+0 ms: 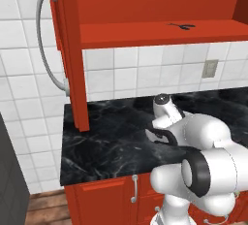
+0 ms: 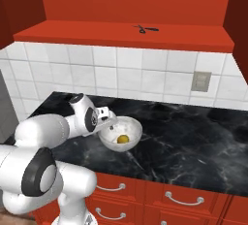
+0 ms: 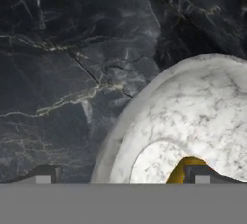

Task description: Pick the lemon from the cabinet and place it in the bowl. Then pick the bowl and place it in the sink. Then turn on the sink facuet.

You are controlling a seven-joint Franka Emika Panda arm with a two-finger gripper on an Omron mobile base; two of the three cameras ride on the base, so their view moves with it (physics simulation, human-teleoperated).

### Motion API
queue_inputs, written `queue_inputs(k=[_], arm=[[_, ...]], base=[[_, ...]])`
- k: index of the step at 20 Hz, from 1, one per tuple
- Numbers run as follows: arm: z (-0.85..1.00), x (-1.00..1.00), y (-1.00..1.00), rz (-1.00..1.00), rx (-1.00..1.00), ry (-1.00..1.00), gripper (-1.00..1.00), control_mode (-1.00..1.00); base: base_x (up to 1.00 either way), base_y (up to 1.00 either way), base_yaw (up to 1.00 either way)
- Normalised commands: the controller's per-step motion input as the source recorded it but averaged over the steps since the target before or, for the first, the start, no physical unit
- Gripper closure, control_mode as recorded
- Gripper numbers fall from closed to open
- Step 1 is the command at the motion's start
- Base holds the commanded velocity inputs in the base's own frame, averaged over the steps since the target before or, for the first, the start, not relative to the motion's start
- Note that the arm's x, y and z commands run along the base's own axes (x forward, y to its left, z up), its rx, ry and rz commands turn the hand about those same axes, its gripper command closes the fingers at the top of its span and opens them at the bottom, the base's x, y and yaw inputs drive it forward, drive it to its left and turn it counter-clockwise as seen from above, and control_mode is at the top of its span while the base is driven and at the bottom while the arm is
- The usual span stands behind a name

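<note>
Black marble desk (image 2: 193, 136) carries the bowl (image 2: 131, 131) with the lemon (image 2: 123, 139) inside, my gripper (image 2: 110, 122) spread wide straddling its left rim, so I'd lower squarely and pinch the rim wall, clear of fruit.

The lemon (image 2: 123, 138) lies in the bowl (image 2: 131, 128), which sits on the tabletop (image 2: 193, 141) below the cabinet (image 2: 121, 35) shelf, where scissors (image 2: 144, 28) rest, with the hand (image 2: 107, 118) over the bowl's left rim.
</note>
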Motion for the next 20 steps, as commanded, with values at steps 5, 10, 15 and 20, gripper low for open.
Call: queue_inputs(k=[5, 10, 15, 20], arm=[[-0.41, -0.13, -0.25, 0.01, 0.0, 0.0, 1.0, -1.0], [-0.35, -0.39, -0.3, 0.0, 0.0, 0.0, 1.0, -1.0], [-0.31, -0.43, -0.28, 0.0, 0.0, 0.0, 1.0, -1.0], [-0.17, -0.35, -0.25, 0.0, 0.0, 0.0, 1.0, -1.0]], base=[[0.0, 0.0, 0.0], [0.0, 0.0, 0.0], [0.0, 0.0, 0.0], [0.0, 0.0, 0.0]])
